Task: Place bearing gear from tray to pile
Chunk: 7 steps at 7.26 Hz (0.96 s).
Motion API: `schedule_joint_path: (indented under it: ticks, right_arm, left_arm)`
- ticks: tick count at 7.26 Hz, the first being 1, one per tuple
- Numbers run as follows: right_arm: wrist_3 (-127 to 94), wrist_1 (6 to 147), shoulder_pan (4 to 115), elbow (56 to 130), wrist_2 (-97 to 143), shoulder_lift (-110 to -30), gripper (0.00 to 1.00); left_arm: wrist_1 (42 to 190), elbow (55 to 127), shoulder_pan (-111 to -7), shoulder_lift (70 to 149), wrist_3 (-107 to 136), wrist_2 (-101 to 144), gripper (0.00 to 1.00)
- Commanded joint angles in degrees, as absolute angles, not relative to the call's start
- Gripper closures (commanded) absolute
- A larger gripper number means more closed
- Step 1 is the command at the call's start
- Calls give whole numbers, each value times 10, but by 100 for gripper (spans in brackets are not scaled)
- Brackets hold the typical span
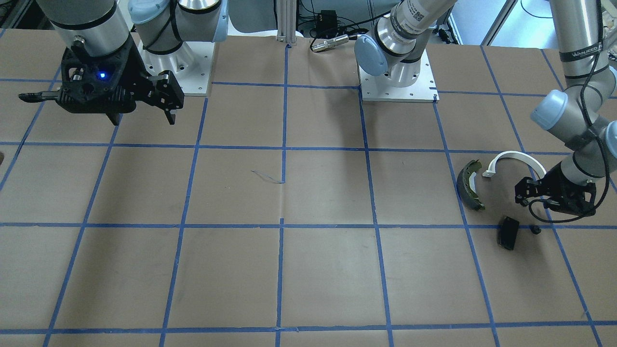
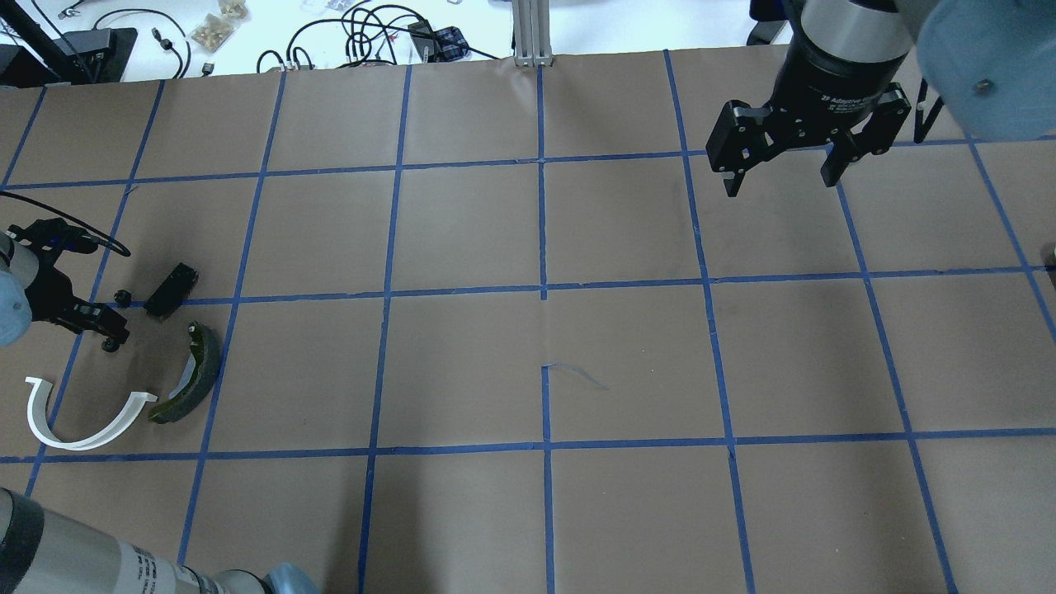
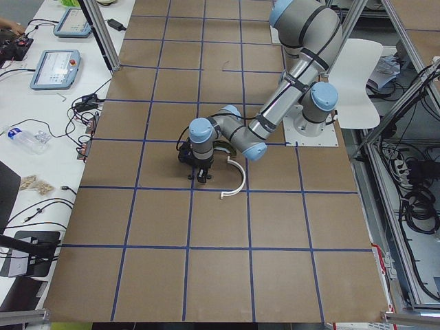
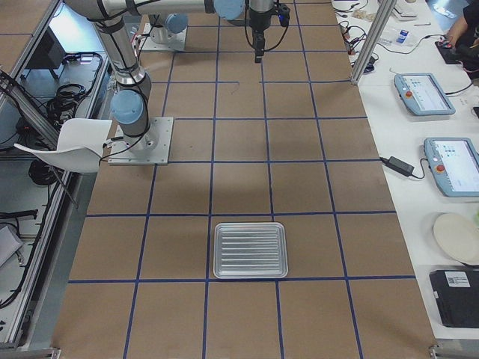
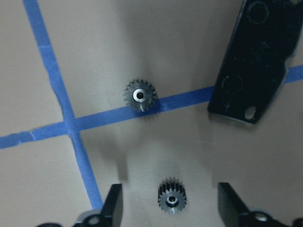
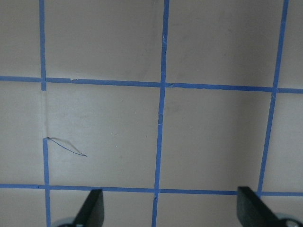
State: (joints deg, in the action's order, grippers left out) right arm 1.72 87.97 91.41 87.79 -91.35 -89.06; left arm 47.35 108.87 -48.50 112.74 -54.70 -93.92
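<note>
The tray point(image 4: 251, 250) is showing only in exterior right. The left gripper point(image 5: 169, 194) is hovering spread over a bearing gear point(image 5: 172, 201); the right gripper point(image 2: 780, 186) is hanging raised, spread.

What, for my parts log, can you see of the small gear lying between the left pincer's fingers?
The gear is small, dark and metallic-looking, with fine teeth around a pale bore. It lies flat on the brown paper, bore up, inside the open left pincer, touching neither finger. A second gear sits apart on blue tape.
</note>
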Motion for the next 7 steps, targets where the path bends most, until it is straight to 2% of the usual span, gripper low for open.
schedule_joint_path:
  ticks: [1,4,5,7]
  right_arm:
    - [11,885,914,869,-918,-887,0]
    - [11,890,914,859,-920,-871,0]
    - [14,889,914,855,-924,-865,0]
    - [11,890,914,853,-921,-866,0]
  left_arm:
    - [514,1087,-496,1081,-541,-941,0]
    - [606,1068,-669,977,-332,-938,0]
    - [700,1030,-737,945,-209,-937,0]
    - [864,902,-829,910,-90,-936,0]
